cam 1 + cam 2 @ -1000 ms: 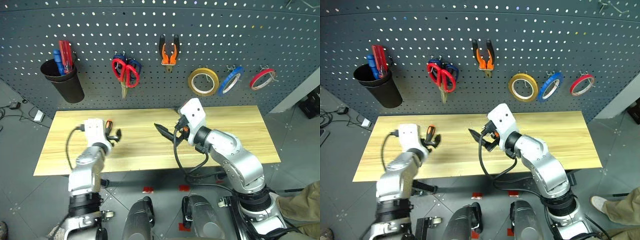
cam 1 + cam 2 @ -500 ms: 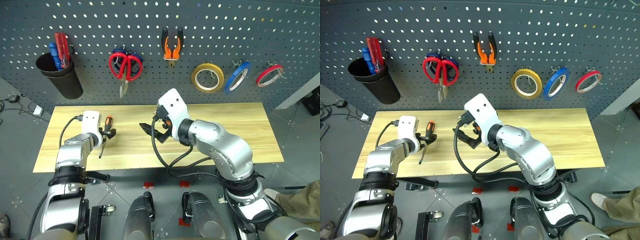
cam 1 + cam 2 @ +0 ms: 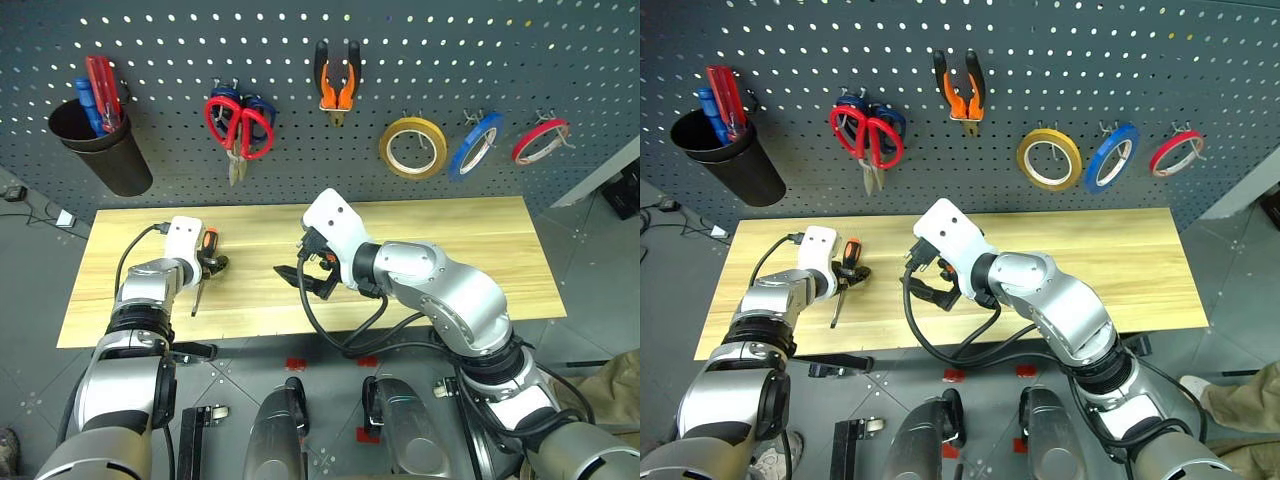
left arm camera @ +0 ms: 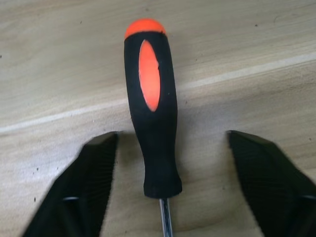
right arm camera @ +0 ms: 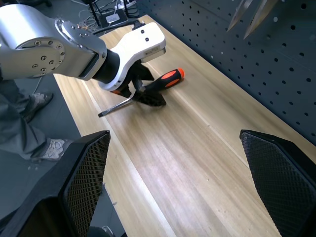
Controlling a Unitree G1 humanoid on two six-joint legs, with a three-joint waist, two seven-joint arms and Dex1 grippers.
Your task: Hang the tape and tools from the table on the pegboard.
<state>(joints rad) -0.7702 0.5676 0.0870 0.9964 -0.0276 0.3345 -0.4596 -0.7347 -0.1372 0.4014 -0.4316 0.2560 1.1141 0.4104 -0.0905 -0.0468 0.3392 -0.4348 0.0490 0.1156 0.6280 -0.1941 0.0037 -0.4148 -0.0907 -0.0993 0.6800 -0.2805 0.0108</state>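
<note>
We are straddling the screwdriver on the table.
Left gripper is gaping around it, ungripped; right gripper is hanging wide, empty; at ten o'clock, cup is holding drivers.

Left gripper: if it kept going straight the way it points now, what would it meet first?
Probably the screwdriver: its handle lies between the open fingers of the left gripper, flat on the table, though the remaining gap is hard to judge.

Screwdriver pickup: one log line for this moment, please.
left gripper: open, straddling screwdriver | screwdriver: flat on table | right gripper: open, empty
</note>
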